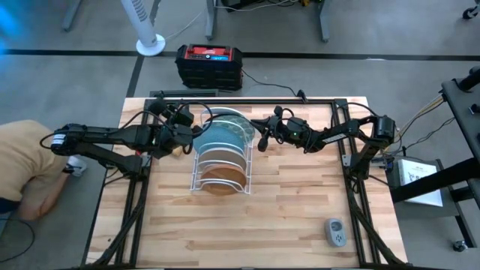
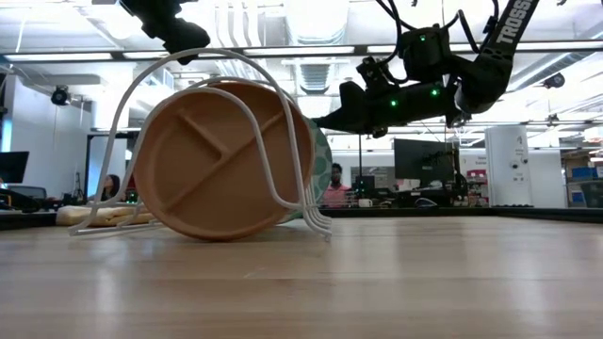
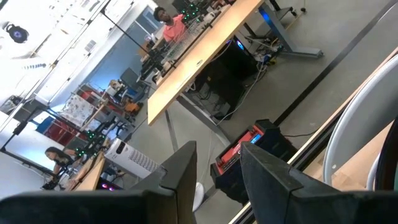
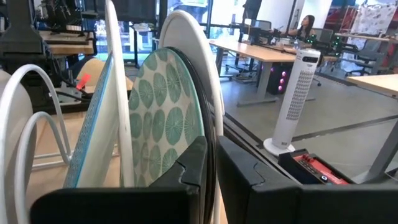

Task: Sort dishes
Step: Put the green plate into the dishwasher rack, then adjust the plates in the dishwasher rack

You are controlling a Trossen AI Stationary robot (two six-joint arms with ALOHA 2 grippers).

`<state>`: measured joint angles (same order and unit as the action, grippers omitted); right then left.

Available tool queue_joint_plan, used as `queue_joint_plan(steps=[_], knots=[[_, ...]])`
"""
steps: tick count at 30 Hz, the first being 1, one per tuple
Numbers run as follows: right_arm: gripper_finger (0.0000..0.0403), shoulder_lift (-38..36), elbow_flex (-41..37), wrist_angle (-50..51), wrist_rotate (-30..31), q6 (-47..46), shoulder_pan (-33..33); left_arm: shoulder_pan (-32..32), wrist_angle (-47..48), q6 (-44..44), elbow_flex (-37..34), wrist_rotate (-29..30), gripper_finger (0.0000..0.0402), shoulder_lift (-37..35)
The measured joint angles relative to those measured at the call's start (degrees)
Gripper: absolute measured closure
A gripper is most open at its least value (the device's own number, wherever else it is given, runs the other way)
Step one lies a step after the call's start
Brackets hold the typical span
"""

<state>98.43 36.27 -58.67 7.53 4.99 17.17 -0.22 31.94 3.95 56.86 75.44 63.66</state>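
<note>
You see the white wire rack (image 1: 220, 166) mid-frame holding the wooden plate (image 1: 220, 174), blue plate (image 1: 222, 140) and teal plate (image 4: 166, 118). Right gripper (image 4: 211, 163) pinches the off-white plate's (image 4: 200, 56) rim; left gripper (image 3: 217, 171) stands parted, empty.

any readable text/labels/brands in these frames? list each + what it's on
"TROSS": white capitals on the dark arm at the upper right of the low view, cut off by the picture's edge.
Red and black case on the floor beyond the table: its top label is too small to read.
White paper right of the table: print too small to read.
Grey device on the table: no legible marking.
</note>
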Motion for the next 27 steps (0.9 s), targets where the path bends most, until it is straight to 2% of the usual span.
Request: queue_joint_plan(steps=[11,17,22,27], knots=[[0.0379,-1.47,0.02,0.63,0.09,0.44,-0.02,0.01,0.02,0.00,0.00,0.00,0.0288,0.00],[0.0375,-5.18,0.00,8.00,0.11,0.88,0.00,0.01,0.01,0.00,0.00,0.00,0.0288,0.00],[0.0391,-7.97,0.00,17.11,1.09,-0.49,0.00,0.00,0.02,0.00,0.00,0.00,0.0288,0.00],[0.0401,-6.26,-0.04,17.98,0.00,-1.73,-0.48,0.01,0.02,0.00,0.00,0.00,0.0288,0.00]])
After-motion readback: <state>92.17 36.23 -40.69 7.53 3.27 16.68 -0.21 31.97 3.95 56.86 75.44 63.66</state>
